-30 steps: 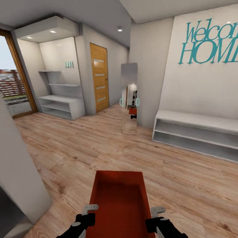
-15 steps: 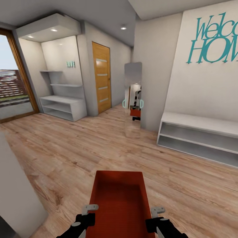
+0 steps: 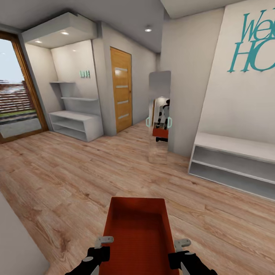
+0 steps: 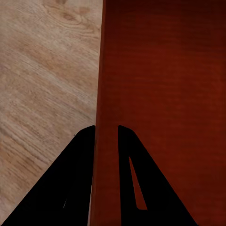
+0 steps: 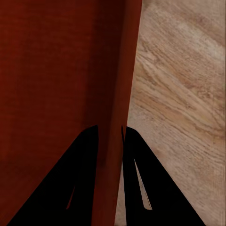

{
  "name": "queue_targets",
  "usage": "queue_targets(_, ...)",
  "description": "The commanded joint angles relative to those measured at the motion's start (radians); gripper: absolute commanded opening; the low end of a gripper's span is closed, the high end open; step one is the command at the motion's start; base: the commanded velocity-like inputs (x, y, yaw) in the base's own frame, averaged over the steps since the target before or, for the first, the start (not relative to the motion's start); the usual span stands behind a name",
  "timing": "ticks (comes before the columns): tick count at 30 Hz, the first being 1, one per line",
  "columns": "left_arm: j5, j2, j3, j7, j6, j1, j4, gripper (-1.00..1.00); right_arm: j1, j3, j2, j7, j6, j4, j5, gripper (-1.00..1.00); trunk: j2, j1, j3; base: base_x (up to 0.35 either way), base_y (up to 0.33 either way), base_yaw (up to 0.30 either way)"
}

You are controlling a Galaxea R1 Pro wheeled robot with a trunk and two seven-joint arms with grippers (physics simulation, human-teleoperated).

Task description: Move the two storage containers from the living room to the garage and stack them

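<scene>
One red-orange storage container hangs in front of me above light wood planks, its open top up and its long axis pointing ahead. My left gripper is shut on its left wall, with one finger inside and one outside, as the left wrist view shows for the gripper and the container. My right gripper is shut the same way on the right wall, seen close in the right wrist view as gripper and container. The garage and its concrete floor are out of view.
An orange wooden door with frosted strips stands shut ahead. A tall mirror beside it reflects me and the bin. A white low shelf bench lines the right wall, a white shelf unit the back left. A grey wall corner is near left.
The whole picture has shifted right and the near left wall corner has slid out, so the camera moved with the base. Both grippers keep the same hold on the container.
</scene>
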State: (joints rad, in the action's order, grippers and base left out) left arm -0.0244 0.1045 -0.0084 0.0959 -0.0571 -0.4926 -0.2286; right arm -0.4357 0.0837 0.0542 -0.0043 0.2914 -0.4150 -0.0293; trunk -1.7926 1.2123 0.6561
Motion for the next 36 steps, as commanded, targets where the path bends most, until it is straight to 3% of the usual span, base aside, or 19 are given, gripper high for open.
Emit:
queue_targets(1, -0.005, -0.022, -0.026, -0.027, -0.003, -0.001, 0.0, -1.0, 0.0, 0.024, -0.002, 0.069, 0.006, -0.001, 0.019, -1.0, 0.0, 0.001, 0.001, 0.343, 0.0, 0.01)
queue_targets(36, -0.005, -0.022, -0.026, -0.027, -0.003, -0.001, 0.0, -1.0, 0.0, 0.024, -0.002, 0.069, 0.006, -0.002, 0.019, -1.0, 0.0, 0.001, 0.001, 0.343, 0.0, 0.044)
